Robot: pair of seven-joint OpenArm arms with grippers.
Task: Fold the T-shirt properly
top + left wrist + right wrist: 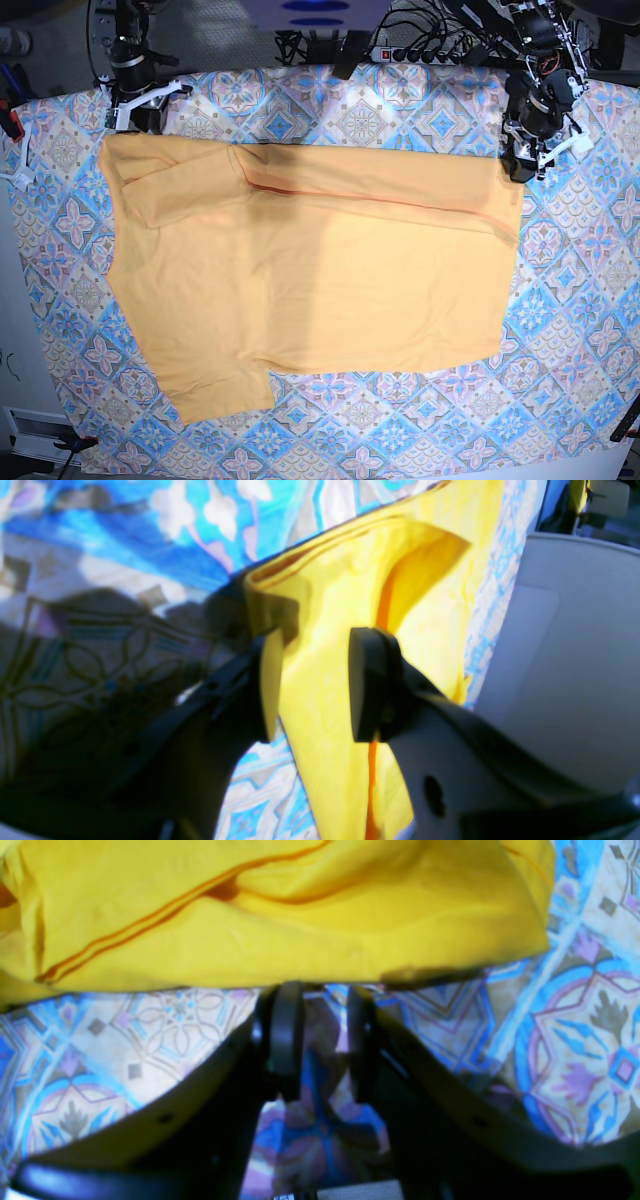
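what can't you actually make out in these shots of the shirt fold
- Left wrist view: whether the left gripper pinches the T-shirt; fabric lies between its fingers, the picture is blurred.
- Right wrist view: the T-shirt is cut off by the top and left edges; the right gripper hides the patterned cloth beneath it.
- Base view: both grippers too small to judge; the collar is folded under.

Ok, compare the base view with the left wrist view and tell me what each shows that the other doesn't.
Only the base view shows the whole T-shirt spread on the patterned cloth, one long edge folded over, a sleeve sticking out at the near edge, the right gripper at the far corner, and a power strip behind the table.

Only the left wrist view shows the left gripper up close, jaws apart with a layered yellow fold between them.

Both show the yellow shirt on the blue-patterned cloth.
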